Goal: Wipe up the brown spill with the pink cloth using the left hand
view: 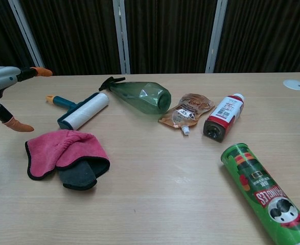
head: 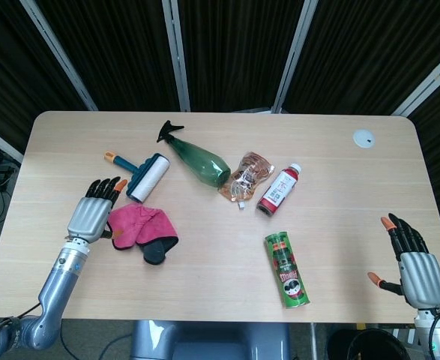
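**A:** Where was the left hand, and what was it doing?

**B:** The left hand (head: 94,211) hovered low over the tabletop (head: 205,262) with its fingers spread and nothing in its grasp. In the chest view part of it, with orange fingertips (view: 18,125), showed at the frame's edge.

**A:** And the pink cloth?

**B:** The pink cloth (head: 140,228) lay crumpled on the tabletop just beside that hand, on its inner side, with a dark underside folded out along its near edge. Whether a finger touched the cloth could not be told.

**A:** What sat beyond the hand?

**B:** Just past its fingertips lay a lint roller (head: 142,175) with a teal handle. Further away, toward the table's middle, a green spray bottle (head: 197,159) lay on its side, then a crumpled brown pouch (head: 245,176) and a red drink bottle (head: 279,189). A green snack can (head: 287,270) lay nearer the front edge.

**A:** The right hand?

**B:** The right hand (head: 412,262) was well apart at the opposite front corner, fingers apart, empty.
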Motion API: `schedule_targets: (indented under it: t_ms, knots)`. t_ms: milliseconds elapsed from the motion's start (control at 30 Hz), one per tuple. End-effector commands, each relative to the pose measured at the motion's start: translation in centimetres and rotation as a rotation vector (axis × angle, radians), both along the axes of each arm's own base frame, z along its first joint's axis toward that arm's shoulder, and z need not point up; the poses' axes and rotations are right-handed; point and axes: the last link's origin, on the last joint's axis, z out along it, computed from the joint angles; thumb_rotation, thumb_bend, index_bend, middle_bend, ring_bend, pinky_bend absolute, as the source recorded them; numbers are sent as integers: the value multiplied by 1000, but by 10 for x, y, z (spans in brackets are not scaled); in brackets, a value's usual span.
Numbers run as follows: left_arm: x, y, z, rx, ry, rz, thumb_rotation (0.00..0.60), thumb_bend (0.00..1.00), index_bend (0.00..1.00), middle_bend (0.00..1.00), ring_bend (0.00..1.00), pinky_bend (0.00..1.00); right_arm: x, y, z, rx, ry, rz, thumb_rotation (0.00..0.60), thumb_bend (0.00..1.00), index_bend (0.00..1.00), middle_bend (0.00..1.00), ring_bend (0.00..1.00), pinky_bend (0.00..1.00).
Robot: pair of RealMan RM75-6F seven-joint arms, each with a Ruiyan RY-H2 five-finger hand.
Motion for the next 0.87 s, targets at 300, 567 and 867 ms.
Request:
schedule_targets:
  t_ms: [300, 567, 867]
  knots:
    - [-48, -74, 67, 167, 11, -2, 600, 0, 35, 0, 0, 0, 1, 0, -1, 9, 15, 25, 600, 41, 0, 0, 0, 111]
    - [-82, -137, 91, 227, 78, -51, 600, 0, 0, 0, 0, 0, 8, 0, -5, -2, 22, 73, 600, 42, 0, 0, 0, 110]
    - [-93, -157, 101, 235, 46, -31, 600, 0, 0, 0, 0, 0, 7, 1, -5, -10, 45, 89, 600, 41, 0, 0, 0, 111]
